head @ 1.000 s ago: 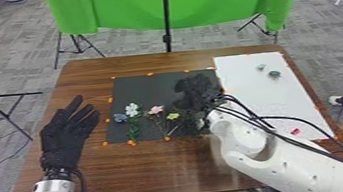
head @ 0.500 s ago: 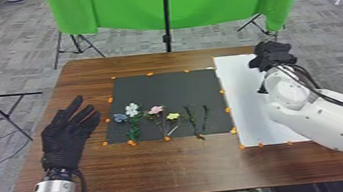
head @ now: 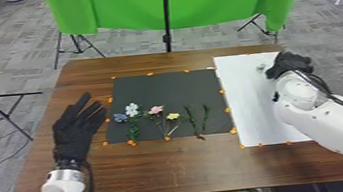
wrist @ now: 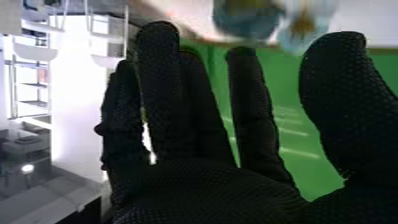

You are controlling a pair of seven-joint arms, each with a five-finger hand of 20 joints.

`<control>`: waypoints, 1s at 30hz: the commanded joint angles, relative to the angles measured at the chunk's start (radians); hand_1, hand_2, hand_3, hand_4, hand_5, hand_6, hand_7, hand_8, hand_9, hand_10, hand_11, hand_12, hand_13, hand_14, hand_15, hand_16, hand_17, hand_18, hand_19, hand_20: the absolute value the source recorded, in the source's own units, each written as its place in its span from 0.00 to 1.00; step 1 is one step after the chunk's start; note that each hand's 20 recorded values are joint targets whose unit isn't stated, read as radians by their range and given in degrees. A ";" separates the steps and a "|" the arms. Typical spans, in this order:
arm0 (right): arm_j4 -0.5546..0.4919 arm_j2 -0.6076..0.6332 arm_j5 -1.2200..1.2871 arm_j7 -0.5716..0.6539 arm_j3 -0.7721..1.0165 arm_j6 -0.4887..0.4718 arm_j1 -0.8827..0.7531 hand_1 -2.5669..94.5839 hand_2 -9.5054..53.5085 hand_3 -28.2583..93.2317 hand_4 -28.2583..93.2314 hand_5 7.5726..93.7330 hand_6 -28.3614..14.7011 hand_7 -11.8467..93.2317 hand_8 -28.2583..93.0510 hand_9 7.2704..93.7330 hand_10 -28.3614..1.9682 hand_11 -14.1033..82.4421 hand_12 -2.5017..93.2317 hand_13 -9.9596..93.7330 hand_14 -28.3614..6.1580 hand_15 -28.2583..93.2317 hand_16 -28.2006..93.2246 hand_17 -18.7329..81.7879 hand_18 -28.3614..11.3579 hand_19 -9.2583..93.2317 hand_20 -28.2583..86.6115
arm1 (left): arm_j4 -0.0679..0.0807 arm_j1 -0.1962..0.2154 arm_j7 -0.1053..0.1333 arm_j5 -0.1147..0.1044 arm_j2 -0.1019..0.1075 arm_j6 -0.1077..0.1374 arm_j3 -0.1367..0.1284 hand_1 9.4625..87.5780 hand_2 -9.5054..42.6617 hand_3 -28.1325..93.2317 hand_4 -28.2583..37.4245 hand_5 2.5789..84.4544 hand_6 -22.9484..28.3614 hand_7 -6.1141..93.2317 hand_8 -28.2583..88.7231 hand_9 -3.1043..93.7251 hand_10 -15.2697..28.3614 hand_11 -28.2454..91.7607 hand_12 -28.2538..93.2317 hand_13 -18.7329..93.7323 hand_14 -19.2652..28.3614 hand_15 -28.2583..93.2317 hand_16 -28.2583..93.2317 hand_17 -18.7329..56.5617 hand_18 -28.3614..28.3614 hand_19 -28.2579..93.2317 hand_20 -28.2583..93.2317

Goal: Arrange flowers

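In the head view my right hand (head: 288, 63) is over the far right part of the white board, beside a small pale blue-grey flower (head: 261, 67). In the right wrist view the fingers of my right hand (wrist: 204, 190) are straight and hold nothing; beyond them are a blue-grey flower (wrist: 247, 17) and a paler one (wrist: 306, 25). On the black mat lie a blue flower (head: 120, 117), a white flower (head: 132, 109), a pink flower (head: 156, 110), a yellow flower (head: 173, 116) and two dark green stems (head: 190, 120). My left hand (head: 75, 135) hovers open left of the mat.
The black mat (head: 162, 87) and the white board (head: 250, 122) lie side by side on the brown table (head: 174, 169), with orange markers round their edges. A green cloth (head: 125, 10) hangs behind the table.
My right hand has moved from the black mat to the white board, then a little farther right and nearer, uncovering the stems and a pale flower. My left hand has shifted slightly right.
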 commanded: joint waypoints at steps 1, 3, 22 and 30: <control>0.033 -0.034 -0.051 -0.006 -0.019 0.008 -0.018 0.39 0.00 0.92 0.00 0.55 0.74 0.29 0.11 0.60 0.43 0.33 0.16 0.67 0.52 0.74 0.29 0.40 0.13 0.85 0.58 | 0.002 -0.033 -0.027 0.003 0.011 -0.011 0.023 0.14 0.37 0.88 0.00 0.42 0.63 0.17 0.16 0.38 0.81 0.44 0.32 0.37 0.96 0.64 0.16 0.11 0.94 0.68 0.32; 0.042 -0.028 -0.087 -0.013 -0.044 0.030 -0.014 0.43 0.00 0.92 0.00 0.61 0.75 0.29 0.11 0.67 0.50 0.36 0.17 0.71 0.57 0.73 0.30 0.42 0.14 0.87 0.58 | 0.005 -0.033 -0.025 -0.002 0.013 -0.012 0.028 0.14 0.37 0.88 0.00 0.42 0.63 0.17 0.16 0.38 0.81 0.44 0.32 0.37 0.96 0.64 0.16 0.11 0.94 0.68 0.32; -0.204 -0.064 -0.180 -0.219 -0.086 0.287 -0.023 0.61 0.00 0.83 0.00 0.92 0.71 0.30 0.25 1.00 0.74 0.31 0.36 0.90 0.78 0.69 0.44 0.54 0.17 0.99 0.59 | 0.017 -0.067 -0.023 -0.013 0.024 0.004 0.034 0.14 0.37 0.88 0.00 0.42 0.63 0.17 0.16 0.38 0.81 0.44 0.32 0.37 0.97 0.64 0.16 0.11 0.94 0.68 0.32; -0.238 -0.156 -0.236 -0.313 -0.092 0.198 -0.081 0.61 0.00 0.83 0.00 0.93 0.71 0.29 0.26 1.00 0.73 0.31 0.36 0.90 0.77 0.70 0.44 0.53 0.16 0.99 0.59 | 0.025 -0.097 -0.034 -0.012 0.025 0.007 0.046 0.14 0.38 0.88 0.00 0.42 0.63 0.17 0.16 0.38 0.81 0.44 0.32 0.37 0.97 0.64 0.16 0.11 0.94 0.68 0.32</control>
